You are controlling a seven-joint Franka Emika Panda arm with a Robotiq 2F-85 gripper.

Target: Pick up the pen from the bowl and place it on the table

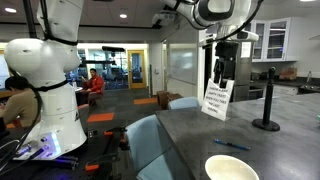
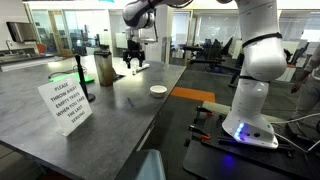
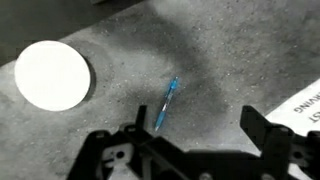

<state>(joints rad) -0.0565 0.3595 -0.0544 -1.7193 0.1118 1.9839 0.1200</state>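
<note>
The pen (image 3: 166, 105), thin and blue, lies flat on the dark grey table (image 3: 220, 60), outside the bowl. The cream-white bowl (image 3: 52, 76) stands empty to its left, a short gap away. In an exterior view the pen (image 1: 229, 145) lies just beyond the bowl (image 1: 231, 168) on the table (image 1: 190, 130). My gripper (image 3: 195, 135) is open and empty, high above the table, with the pen near its left finger in the wrist view. The gripper (image 1: 224, 70) hangs well above the tabletop. In an exterior view the gripper (image 2: 133, 62) is beyond the bowl (image 2: 158, 90); the pen is too small to make out there.
A white printed sign (image 1: 214, 102) and a black post on a round base (image 1: 268, 100) stand on the table. The sign (image 2: 68, 105) and a brownish cylinder (image 2: 103, 68) show nearby. Blue-grey chairs (image 1: 150, 140) stand at the table edge.
</note>
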